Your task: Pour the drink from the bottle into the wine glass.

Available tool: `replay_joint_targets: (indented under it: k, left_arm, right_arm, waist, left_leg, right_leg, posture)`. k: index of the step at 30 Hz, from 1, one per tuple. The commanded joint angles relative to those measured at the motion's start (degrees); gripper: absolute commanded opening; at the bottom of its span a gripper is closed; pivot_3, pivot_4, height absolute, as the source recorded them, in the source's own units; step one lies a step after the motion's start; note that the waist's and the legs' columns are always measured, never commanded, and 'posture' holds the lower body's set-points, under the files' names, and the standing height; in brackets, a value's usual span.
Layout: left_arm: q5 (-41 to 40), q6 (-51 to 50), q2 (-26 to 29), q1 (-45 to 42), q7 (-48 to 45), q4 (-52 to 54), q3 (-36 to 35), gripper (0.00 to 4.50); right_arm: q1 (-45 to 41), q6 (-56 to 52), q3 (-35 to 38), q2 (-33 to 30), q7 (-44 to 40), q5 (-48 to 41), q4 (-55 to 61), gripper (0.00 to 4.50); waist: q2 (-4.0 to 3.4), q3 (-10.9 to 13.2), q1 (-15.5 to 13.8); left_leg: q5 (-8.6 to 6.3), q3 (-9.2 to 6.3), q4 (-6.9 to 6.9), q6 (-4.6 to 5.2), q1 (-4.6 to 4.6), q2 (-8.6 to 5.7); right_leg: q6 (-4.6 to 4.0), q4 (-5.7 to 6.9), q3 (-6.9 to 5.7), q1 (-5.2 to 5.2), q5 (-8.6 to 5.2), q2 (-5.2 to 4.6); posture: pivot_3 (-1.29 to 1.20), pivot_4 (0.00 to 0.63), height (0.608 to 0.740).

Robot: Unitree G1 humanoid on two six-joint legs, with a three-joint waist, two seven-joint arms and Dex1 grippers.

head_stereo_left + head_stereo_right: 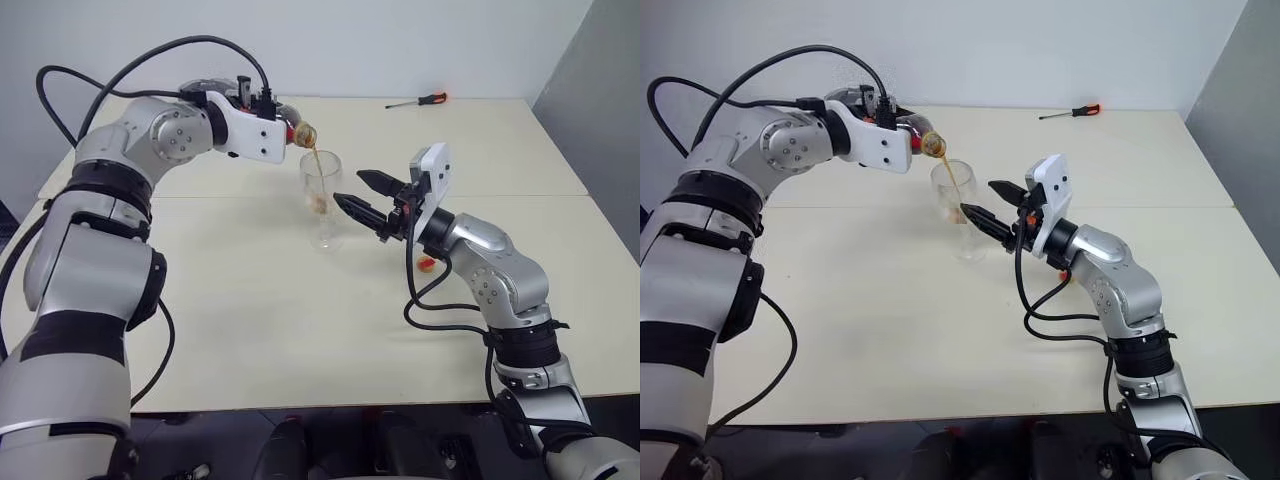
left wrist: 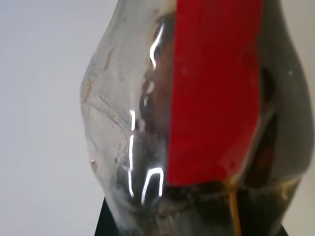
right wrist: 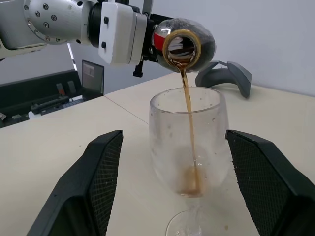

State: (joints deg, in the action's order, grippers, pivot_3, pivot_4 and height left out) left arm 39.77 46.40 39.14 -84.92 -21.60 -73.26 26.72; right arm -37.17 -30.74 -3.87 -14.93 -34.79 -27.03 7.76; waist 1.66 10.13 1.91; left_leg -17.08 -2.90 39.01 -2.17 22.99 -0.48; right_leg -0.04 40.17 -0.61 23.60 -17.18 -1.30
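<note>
The bottle, uncapped and tipped mouth-down, hangs just above the glass at upper centre of the head views. A thin brown stream of the drink falls from its mouth into the bowl, where a little has pooled at the bottom. The left gripper is clamped tight on the bottle's body. The right gripper sits level just right of the glass, its fingers open and pointing at the bowl without touching it.

The glass stands upright on a pale cream table, close to a seam running across the top. A red-handled screwdriver lies near the far edge, upper right, and a small orange-yellow object lies under the right forearm. White walls close in behind and to the right.

The right wrist view shows the bottle's open mouth head-on, plus a grey curved object on the table behind. The left wrist view shows the red label close up.

The near and right parts of the table are bare.
</note>
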Motion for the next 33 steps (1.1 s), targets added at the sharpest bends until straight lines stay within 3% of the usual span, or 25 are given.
replay_joint_targets:
  k: [1,33]
  left_arm:
    - [-0.07,0.25,1.25,-2.95,1.79,0.47,-0.4,0.85]
    - [0.56,0.75,1.28,-4.62,2.34,0.09,-0.45,0.85]
  right_arm:
    - [-1.0,1.45,0.68,0.21,-0.02,0.09,1.82,3.57]
    - [-1.57,2.35,0.41,0.74,-0.48,1.21,1.17,3.57]
  waist:
    - [0.0,0.0,0.01]
    - [0.0,0.0,0.07]
  left_leg:
    - [0.0,0.0,0.0,0.0,0.0,0.0]
    - [0.0,0.13,0.04,0.0,0.01,0.0]
  right_leg:
    - [0.0,0.0,0.0,0.0,0.0,0.0]
    - [0.0,0.35,0.02,0.22,0.0,0.0]
  posture:
    - [0.0,0.15,0.74]
    - [0.0,0.15,0.74]
